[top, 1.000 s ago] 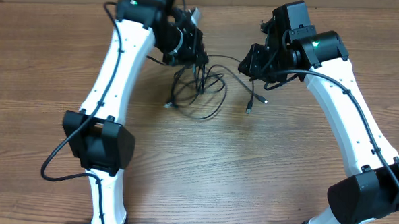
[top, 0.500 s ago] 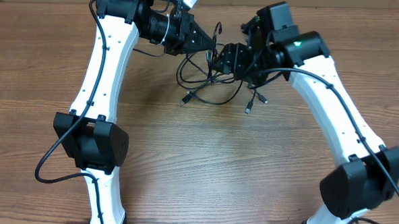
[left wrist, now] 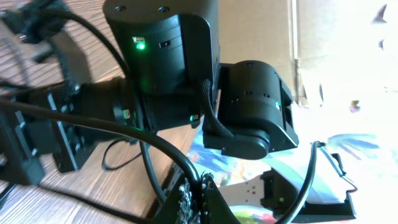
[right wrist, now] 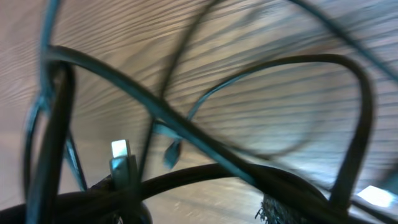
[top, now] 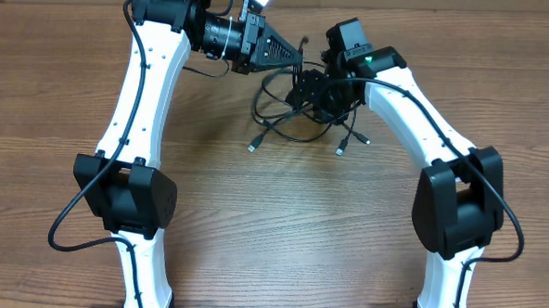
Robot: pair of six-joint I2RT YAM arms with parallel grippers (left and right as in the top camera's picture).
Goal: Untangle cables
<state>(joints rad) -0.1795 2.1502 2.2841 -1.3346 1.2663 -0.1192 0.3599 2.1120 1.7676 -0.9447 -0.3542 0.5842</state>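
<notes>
Left claw (top: 294, 55) clamped on cables (top: 278, 117) at 12 o'clock; right claw (top: 307, 89) buried in them, partly open. Risk: pulling apart cinches the knot tighter.

The left arm (top: 145, 93) stands on the left side of the cables (top: 281, 119). Its white link climbs from a black elbow block to the far end, and there the wrist turns sideways and lies level, pointing at the top of the cables. The left gripper (top: 295, 56) is pinched closed, with a strand of the cables caught at its fingertips (left wrist: 200, 188). The right arm (top: 416, 109) comes from the right side of the cables, bent sharply at its dark elbow, with its white link slanting in toward them. The right gripper (top: 310, 89) hangs right over the cables, pointing downward. Its wrist view is blurred, but its jaws stand partly open.
</notes>
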